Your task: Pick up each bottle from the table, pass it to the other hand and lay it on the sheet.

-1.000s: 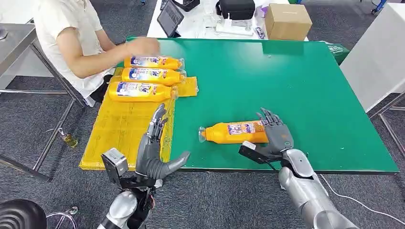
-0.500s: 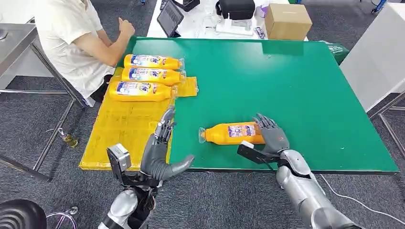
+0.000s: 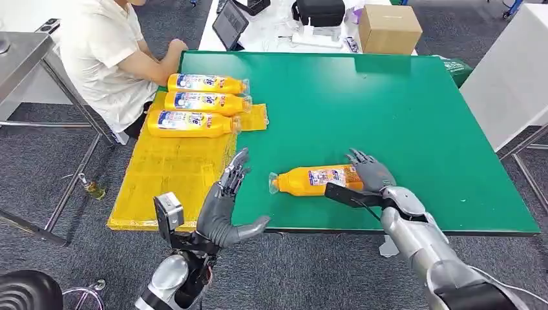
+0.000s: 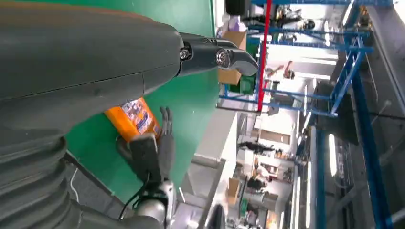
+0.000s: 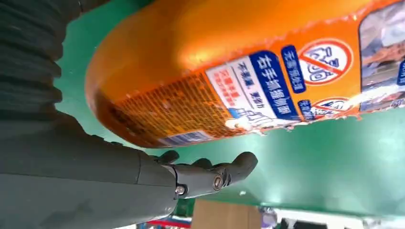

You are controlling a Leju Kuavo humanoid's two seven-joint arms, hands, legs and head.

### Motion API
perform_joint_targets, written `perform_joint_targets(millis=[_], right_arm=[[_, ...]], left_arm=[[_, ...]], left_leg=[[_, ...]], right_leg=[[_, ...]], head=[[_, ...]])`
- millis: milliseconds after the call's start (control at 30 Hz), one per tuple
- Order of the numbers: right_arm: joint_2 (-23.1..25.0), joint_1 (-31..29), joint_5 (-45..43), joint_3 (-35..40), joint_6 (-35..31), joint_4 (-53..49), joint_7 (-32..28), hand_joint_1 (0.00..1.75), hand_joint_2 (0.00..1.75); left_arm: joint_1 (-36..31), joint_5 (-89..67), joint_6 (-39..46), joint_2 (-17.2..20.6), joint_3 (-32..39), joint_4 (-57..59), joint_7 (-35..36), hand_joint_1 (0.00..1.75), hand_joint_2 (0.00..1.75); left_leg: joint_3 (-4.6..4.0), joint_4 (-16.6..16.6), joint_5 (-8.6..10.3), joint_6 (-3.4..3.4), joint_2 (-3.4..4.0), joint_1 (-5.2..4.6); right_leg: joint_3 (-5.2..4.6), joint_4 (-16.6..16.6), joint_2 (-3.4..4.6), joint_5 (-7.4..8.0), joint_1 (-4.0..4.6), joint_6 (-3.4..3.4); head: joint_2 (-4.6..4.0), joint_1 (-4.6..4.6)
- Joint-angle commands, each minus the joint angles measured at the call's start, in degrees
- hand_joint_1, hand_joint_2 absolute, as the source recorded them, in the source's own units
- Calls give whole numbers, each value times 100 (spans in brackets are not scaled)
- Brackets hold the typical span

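Since the earlier frames the left hand (image 3: 223, 210) has been carried forward and toward the middle, from over the sheet (image 3: 169, 169) to the table's (image 3: 388, 110) near edge, and the person's (image 3: 106, 55) arm has been drawn back from the bottles to the table's far corner. The right hand (image 3: 369, 175) has been brought closer over the base of the lone bottle (image 3: 313, 180).

The left hand is held upright above the table edge, fingers straight and spread, thumb out to the side, nothing in it. The right hand is set against the base end of the lone bottle, fingers arched over it; in the right wrist view the fingers are seen apart from the bottle, so no closed grasp is shown. The bottle lies on its side on the green table, cap toward the sheet, between the two hands.

Three bottles (image 3: 194, 103) lie side by side at the sheet's far end, near the seated person. A cardboard box (image 3: 389, 29) stands beyond the table.
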Motion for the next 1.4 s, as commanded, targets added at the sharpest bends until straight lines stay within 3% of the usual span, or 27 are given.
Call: perform_joint_targets(millis=[33,67,100,133,167,667,833,933,1100,1167,1233,1333,1400], right_arm=[[55,-447,-177,342,155,692,-94,0,175],[44,-446,-165,362,158,699,-106,2,175],[7,-452,-175,406,225,729,-210,129,175],[-8,-437,-249,378,243,756,-257,164,175],[-11,-421,-312,356,246,774,-321,175,175],[61,-137,-1033,-54,366,652,-845,175,175],[173,219,-1293,-332,-238,204,-977,175,175],[284,1006,-1881,-864,-621,-893,-1094,175,175],[786,2812,-2787,-1554,-919,-3096,-1095,175,175],[933,3216,-3000,-1652,-960,-3521,-1152,175,175],[1017,3409,-3141,-1698,-934,-3729,-1192,175,175],[1020,3410,-3137,-1686,-929,-3745,-1191,175,175],[1009,3381,-3141,-1698,-923,-3742,-1190,175,175]], left_arm=[[-282,-48,-120,148,-208,384,-19,0,175],[-287,-70,-150,162,-233,381,-35,0,175],[-287,-128,-217,182,-282,391,-82,0,175],[-274,-145,-241,173,-284,400,-101,0,175],[-266,-163,-261,172,-286,400,-120,0,175],[-255,-252,-331,144,-264,426,-243,0,175],[-75,-168,240,-88,57,346,-239,0,175],[435,59,1198,-381,226,-23,-440,0,175],[1254,1044,1424,-122,173,-361,-890,0,175],[1312,1138,1454,-50,156,-326,-886,0,175],[1325,1151,1507,-18,146,-288,-888,0,175],[1314,1152,1511,-18,148,-285,-888,0,175],[1300,1155,1517,-27,148,-288,-887,0,175]], left_leg=[[21,-3,-8,4,7,1],[14,-3,-4,3,5,0],[25,-4,-9,6,8,0],[19,-4,-7,5,6,-1],[16,-3,-5,4,4,-2],[37,-8,-10,7,3,2],[31,-8,-9,3,7,6],[27,-7,-11,4,5,5],[55,-20,-27,2,7,10],[18,-9,-18,-3,-2,9],[55,-13,-44,-5,-4,12],[9,-6,-30,-4,-22,7],[29,-5,-42,-2,-14,9]], right_leg=[[20,-3,0,-6,5,-15],[13,-3,0,-3,3,-11],[24,-4,1,-7,5,-17],[19,-3,0,-6,2,-14],[16,-3,-1,-5,2,-11],[37,-10,-6,-9,8,-21],[31,-11,-1,-7,10,-18],[29,-11,-2,-8,9,-16],[59,-26,0,-22,16,-23],[22,-12,-5,-15,12,-13],[61,-14,-13,-46,18,-22],[16,-4,-17,-35,8,-7],[36,-4,-12,-43,12,-15]], head=[[0,0],[0,-2],[0,-2],[0,0],[0,0],[0,0],[0,0],[0,0],[0,0],[0,0],[0,-4],[0,-2],[0,-2]])
